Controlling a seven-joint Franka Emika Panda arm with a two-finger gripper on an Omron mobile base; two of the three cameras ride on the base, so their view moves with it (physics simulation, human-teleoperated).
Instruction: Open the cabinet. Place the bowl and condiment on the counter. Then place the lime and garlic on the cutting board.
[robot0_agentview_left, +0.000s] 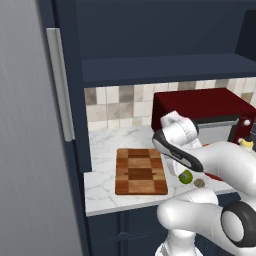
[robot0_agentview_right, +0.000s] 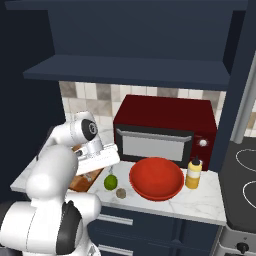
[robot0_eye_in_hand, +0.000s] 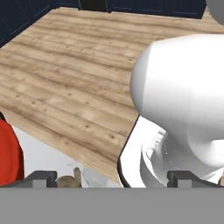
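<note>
Lime (robot0_agentview_left: 185, 176): left base view, bright green on the counter (robot0_agentview_left: 102, 192) beside the garlic (robot0_agentview_left: 199, 183), just right of the bare cutting board (robot0_agentview_left: 140, 171); not yet moved.
Bowl (robot0_agentview_right: 156, 178): right base view, on the marble beside the condiment (robot0_agentview_right: 193, 173), seemingly already placed.
Gripper (robot0_eye_in_hand: 118, 177): hand view, fingertips wide apart, holding nothing, garlic near one tip.

Cutting board (robot0_agentview_right: 81, 181) mostly behind the arm (robot0_agentview_right: 60, 170)
</note>
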